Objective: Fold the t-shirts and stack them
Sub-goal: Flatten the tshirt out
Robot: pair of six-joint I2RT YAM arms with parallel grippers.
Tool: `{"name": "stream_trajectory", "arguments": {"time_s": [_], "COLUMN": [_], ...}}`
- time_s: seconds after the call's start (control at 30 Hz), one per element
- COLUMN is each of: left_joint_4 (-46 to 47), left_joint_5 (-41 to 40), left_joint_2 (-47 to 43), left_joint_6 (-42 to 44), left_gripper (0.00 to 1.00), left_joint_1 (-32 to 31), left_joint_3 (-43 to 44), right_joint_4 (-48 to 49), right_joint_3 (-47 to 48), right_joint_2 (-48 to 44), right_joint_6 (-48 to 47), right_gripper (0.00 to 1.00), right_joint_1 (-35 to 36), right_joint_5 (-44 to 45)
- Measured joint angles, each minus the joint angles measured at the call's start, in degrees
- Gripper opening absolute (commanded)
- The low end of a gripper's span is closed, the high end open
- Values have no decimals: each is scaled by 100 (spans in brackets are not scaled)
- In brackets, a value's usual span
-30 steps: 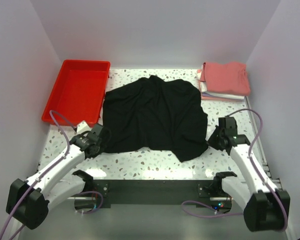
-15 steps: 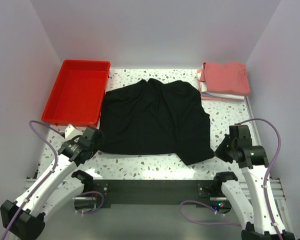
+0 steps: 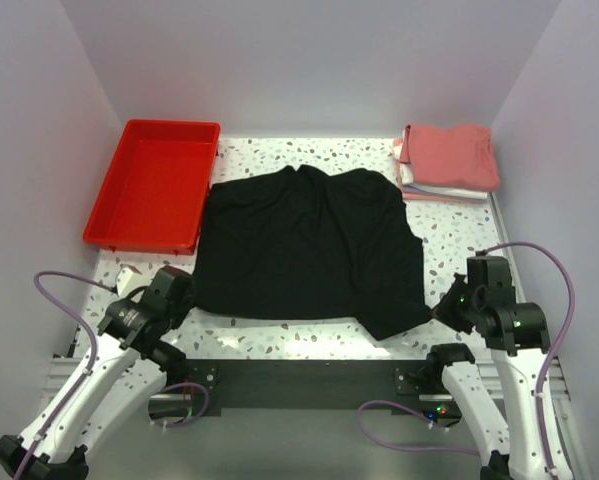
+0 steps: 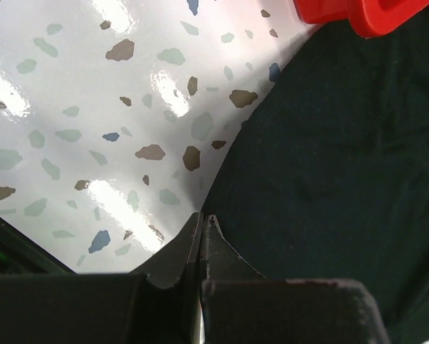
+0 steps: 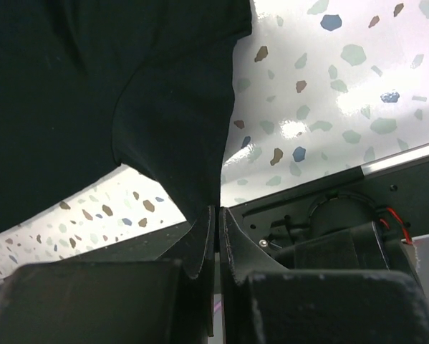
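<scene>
A black t-shirt (image 3: 309, 245) lies spread on the speckled table, its hem toward the left. My left gripper (image 3: 184, 300) is shut on the shirt's near left corner; in the left wrist view the jaws (image 4: 202, 218) pinch the black cloth (image 4: 329, 165). My right gripper (image 3: 441, 308) is shut on the near right corner; in the right wrist view the cloth (image 5: 164, 107) hangs taut into the closed jaws (image 5: 215, 211). A stack of folded t-shirts (image 3: 447, 160), salmon-red on top with white and pale pink below, sits at the back right.
A red plastic tray (image 3: 157, 185) stands at the back left, touching the shirt's left edge; its corner shows in the left wrist view (image 4: 372, 14). The black mounting rail (image 3: 299, 380) runs along the near edge. Purple walls enclose the table.
Both arms have moved up, lifting the black shirt's near corners with them. The shirt is now flatter and more spread out.
</scene>
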Motion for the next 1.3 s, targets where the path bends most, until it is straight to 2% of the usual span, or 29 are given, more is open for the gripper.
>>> {"name": "stream_trajectory", "arguments": {"time_s": [0.17,0.4,0.77,1.07,1.3], "left_joint_4": [-142,22,468,1300,2426], "left_joint_5": [94,216,-94,-529,-713], "left_joint_2": [-345,-74,535,730,831], "left_joint_6": [-142,-138,-81,549,1578], "left_gripper": [0,0,0,0,0], "left_joint_1": [0,0,0,0,0], "left_joint_3": [0,-127,2,907,2205], "right_joint_4": [-26,17,1353,2940,3681], "right_joint_3": [326,142,-146,210,1552], "right_joint_2": [9,120,789,876,785], "right_joint_6": [-79,-136,-170,-57,-122], "right_gripper": [0,0,0,0,0], "right_joint_1": [0,7,7,11,13], "right_joint_5": [155,175,181,518,1191]}}
